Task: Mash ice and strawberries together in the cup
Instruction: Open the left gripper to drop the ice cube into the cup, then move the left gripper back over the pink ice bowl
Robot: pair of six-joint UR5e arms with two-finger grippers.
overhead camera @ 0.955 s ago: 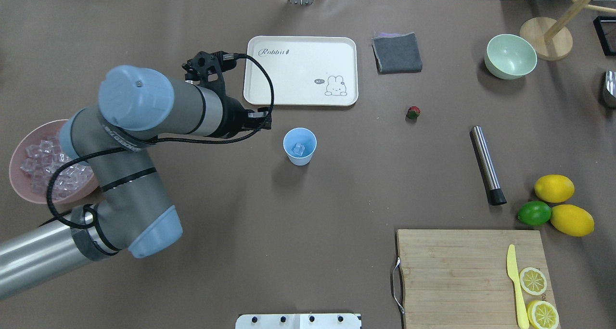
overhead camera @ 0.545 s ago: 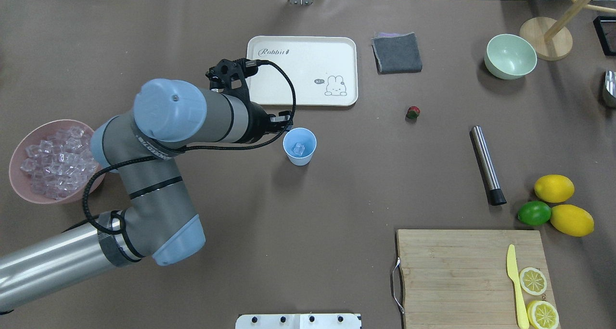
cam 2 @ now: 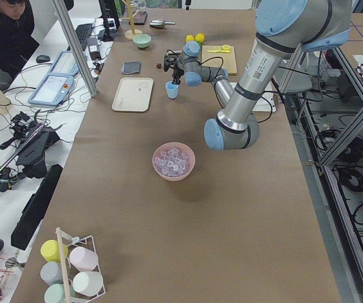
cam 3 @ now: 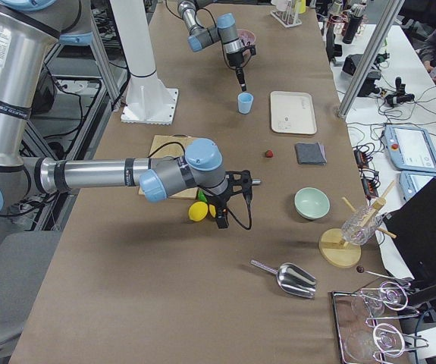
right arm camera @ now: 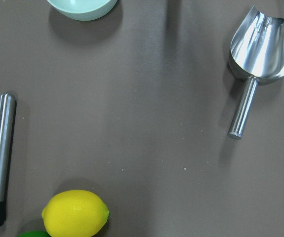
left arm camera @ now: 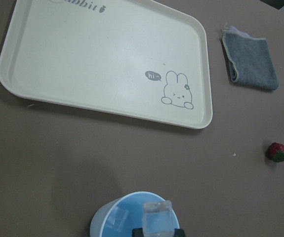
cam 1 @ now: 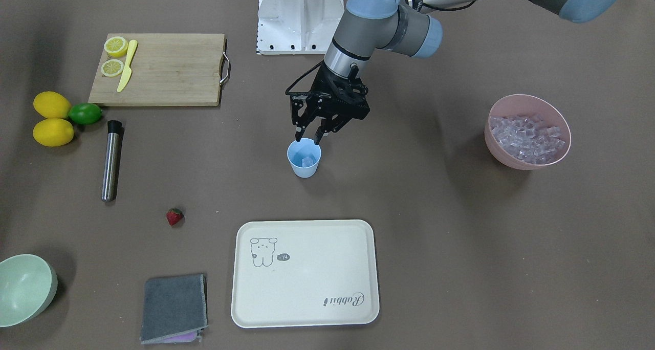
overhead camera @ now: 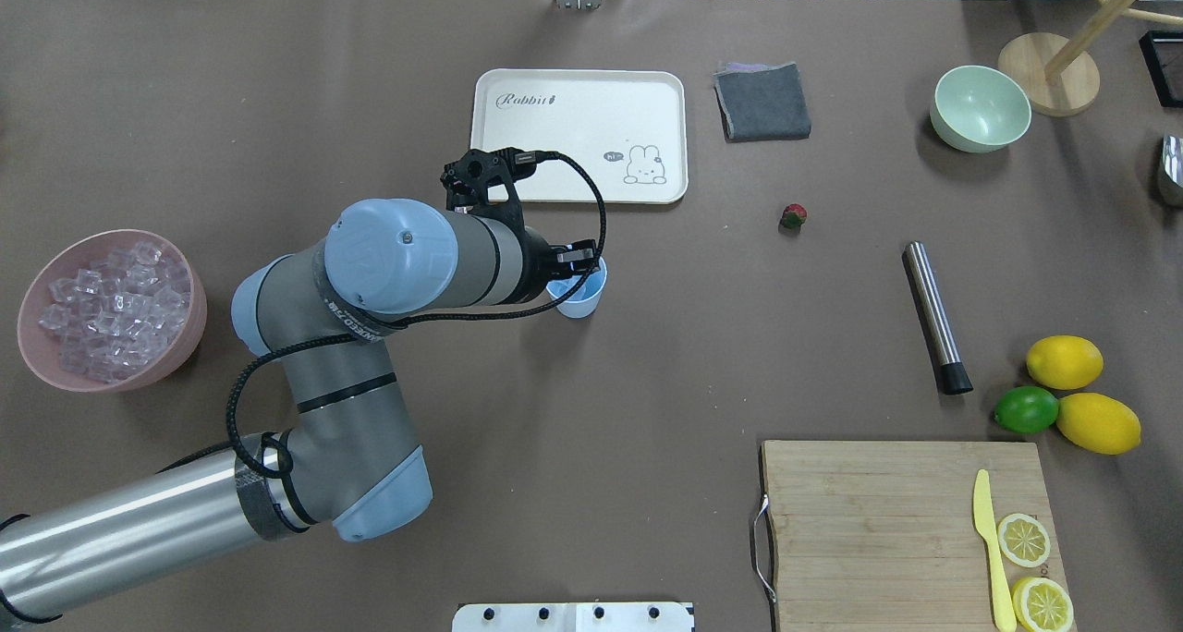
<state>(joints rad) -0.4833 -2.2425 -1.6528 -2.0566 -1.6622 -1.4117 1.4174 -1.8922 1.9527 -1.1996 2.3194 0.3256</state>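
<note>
Overhead scene of a brown table. Near the centre stands the small pale blue cup [cam 1: 305, 168], light, thin-walled and easy to tip. Directly above its mouth hangs the left gripper [cam 1: 308, 135], its fingers set narrow and pinching one clear ice cube [left arm camera: 157, 216] by two opposite flat faces. A loose cube [left arm camera: 116, 217] lies inside the cup. The cube looks hard, smooth and probably slippery, so a square grip on flat faces suits it better than a grip on corners. It also seems light enough to drop straight in. Reading the overhead view as a clock with the cup at its middle, the pink bowl [cam 1: 492, 148] of spare cubes sits far out at 9 o'clock. The small red strawberry [overhead camera: 793, 214] lies alone at about 2 o'clock, likely soft and best taken gently around its widest part. A steel muddler [overhead camera: 933, 313] lies at 3 o'clock. The right gripper [cam 3: 222, 218] hovers near the lemons; it is fully open.
</note>
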